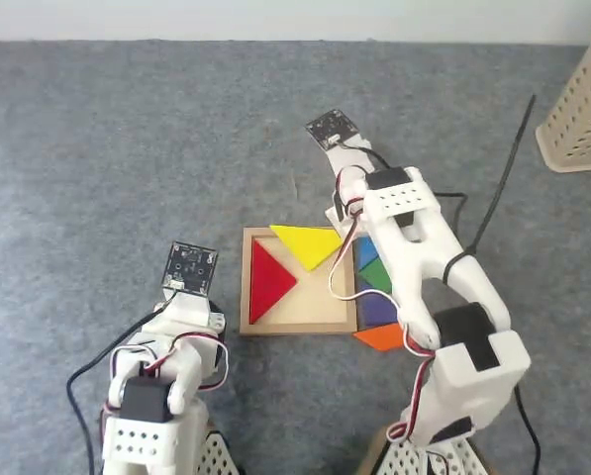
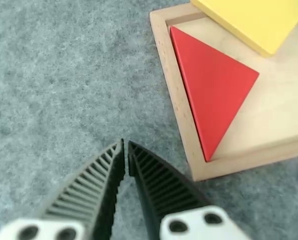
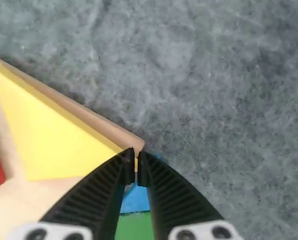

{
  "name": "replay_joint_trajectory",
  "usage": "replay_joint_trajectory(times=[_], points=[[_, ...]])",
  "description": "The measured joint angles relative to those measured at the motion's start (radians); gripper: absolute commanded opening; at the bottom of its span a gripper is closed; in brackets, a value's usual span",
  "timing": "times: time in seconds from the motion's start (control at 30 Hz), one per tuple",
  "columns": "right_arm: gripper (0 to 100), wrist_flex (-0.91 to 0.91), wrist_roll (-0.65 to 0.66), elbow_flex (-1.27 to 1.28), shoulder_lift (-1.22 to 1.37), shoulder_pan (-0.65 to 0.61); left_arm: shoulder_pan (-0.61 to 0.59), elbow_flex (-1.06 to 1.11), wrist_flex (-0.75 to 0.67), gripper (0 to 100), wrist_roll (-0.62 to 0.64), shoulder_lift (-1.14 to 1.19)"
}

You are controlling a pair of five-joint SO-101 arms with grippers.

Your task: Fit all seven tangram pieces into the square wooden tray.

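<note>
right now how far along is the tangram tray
Done: red triangle flat in the tray. In hand: right gripper, shut, at the yellow triangle's tip by the tray's rim; left gripper shut over carpet. Left: blue piece, green piece, purple piece and orange piece outside the tray.

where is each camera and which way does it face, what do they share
High view: fixed above the table, facing down on the tray; the left arm and right arm show.
Left wrist view: on the left arm's wrist, facing down past its shut left pincer to the tray's edge and red triangle.
Right wrist view: on the right arm's wrist, facing down past its shut right pincer to the tray's corner and yellow triangle.
Shared: all three show the tray and yellow triangle.
</note>
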Motion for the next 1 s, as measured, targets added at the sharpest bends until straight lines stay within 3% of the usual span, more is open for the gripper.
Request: replay_joint_trajectory(times=[0.23,1.0], points=[[0.6,0.006,-0.026,0.000,0.000,0.008,0.000,0.000,0.000,1,0.000,0.000],[0.6,0.003,-0.028,-0.002,0.066,-0.150,0.000,0.000,0.000,1,0.000,0.000]])
